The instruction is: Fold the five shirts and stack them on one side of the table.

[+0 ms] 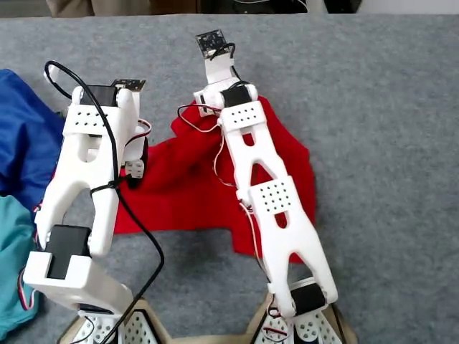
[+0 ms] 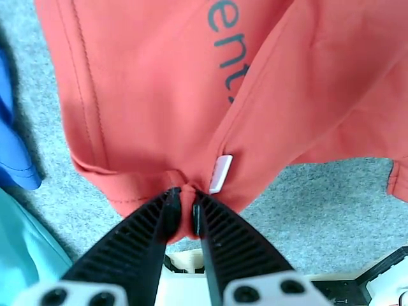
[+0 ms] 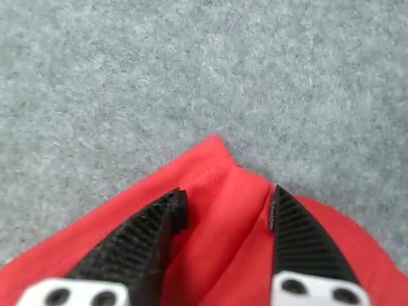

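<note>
- Red shirt (image 1: 179, 186) lies spread and rumpled on the grey tabletop (image 1: 373, 107), near the middle, under and between the two arms.
- Its far corner comes to a point close to the wrist of the right arm (image 1: 265, 186); its near edge runs roughly straight across in front of the arm bases.
- Left arm (image 1: 86, 165) bends over the shirt's left side. Its jaws are pressed together on a small bunch of the shirt's (image 2: 159, 95) hem, and the cloth puckers into folds right at the tips.
- A small white label (image 2: 221, 173) sits on the fabric just beside that pinch, and some dark lettering (image 2: 229, 51) crosses the shirt farther out.
- Right arm's jaws are spread apart, one tip on each side of a raised crease in the shirt (image 3: 223, 210) — just behind the pointed corner, with bare tabletop (image 3: 191, 64) beyond it.
- Blue shirt (image 1: 21, 136) lies in a heap at the left edge of the tabletop, a little apart from the red one's left side.
- Teal shirt (image 1: 11, 265) lies nearer the arm bases, just beside the blue one — both garments are unfolded.
</note>
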